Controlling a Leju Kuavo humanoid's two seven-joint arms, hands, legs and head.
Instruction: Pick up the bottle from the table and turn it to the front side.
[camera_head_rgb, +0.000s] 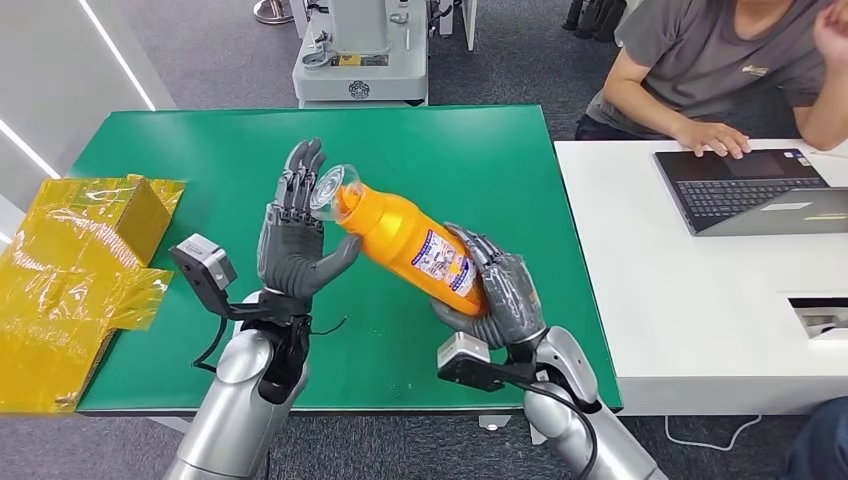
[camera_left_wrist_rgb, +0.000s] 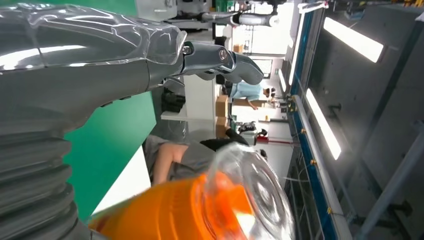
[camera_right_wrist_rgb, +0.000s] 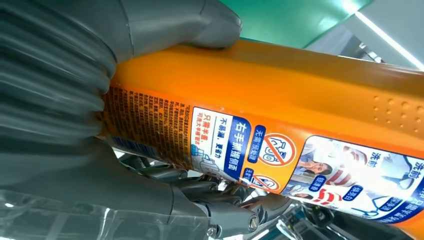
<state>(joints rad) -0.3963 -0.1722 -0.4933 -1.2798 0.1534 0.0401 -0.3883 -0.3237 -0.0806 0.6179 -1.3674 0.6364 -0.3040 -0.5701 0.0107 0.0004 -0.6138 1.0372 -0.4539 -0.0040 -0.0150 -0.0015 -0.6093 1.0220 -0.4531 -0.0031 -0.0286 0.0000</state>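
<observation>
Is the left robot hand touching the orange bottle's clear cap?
Cannot tell. In the head view the left robot hand stands open right beside the cap of the bottle; no contact or gap shows plainly.

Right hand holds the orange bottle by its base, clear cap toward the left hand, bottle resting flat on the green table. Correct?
Not quite: the bottle isn't on the table. The head view shows the right hand holding it tilted in the air, cap toward the left hand.

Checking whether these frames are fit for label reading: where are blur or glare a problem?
Head view: sharp and evenly lit; the bottle label is too small to read. Left wrist view: the clear cap and orange body are close and blurred, ceiling lights blown out. Right wrist view: the label is sharp and legible, while the right hand is soft.
</observation>
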